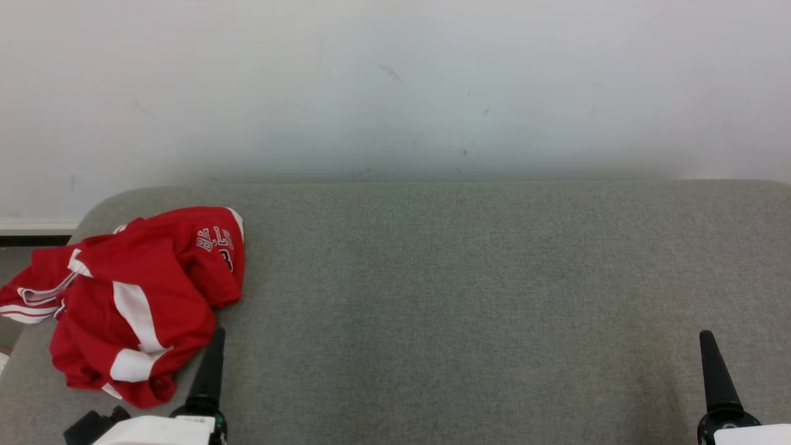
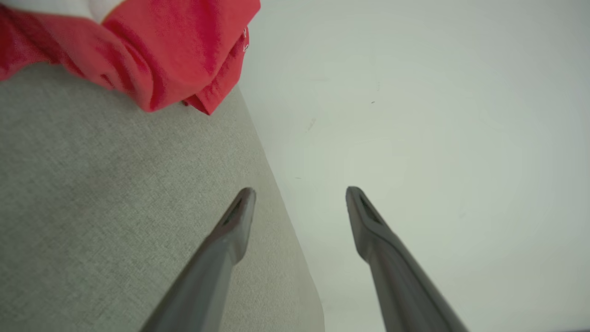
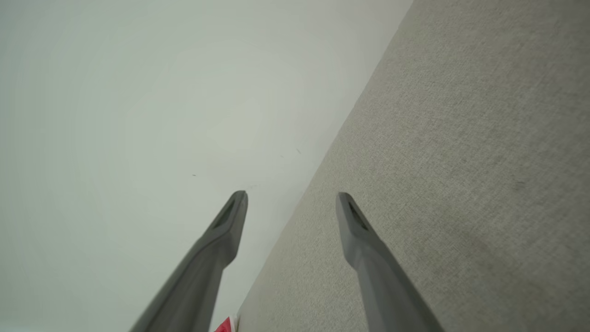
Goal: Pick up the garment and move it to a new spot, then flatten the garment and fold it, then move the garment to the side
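Observation:
A crumpled red garment [image 1: 133,303] with white stripes and lettering lies bunched at the left end of the grey padded table [image 1: 469,290], one part hanging over the left edge. My left gripper [image 1: 213,346] stands open just right of the garment's lower edge, holding nothing; its wrist view shows the red garment [image 2: 152,50] ahead and to the upper left of the open fingers [image 2: 237,216]. My right gripper [image 1: 710,355] is open and empty over the table's front right, far from the garment; its fingers [image 3: 352,221] frame the table's far edge.
A pale wall [image 1: 395,86] rises right behind the table's far edge. Beyond the table's left end a strip of dark floor and skirting [image 1: 34,235] shows. Bare grey cloth spans the table's middle and right.

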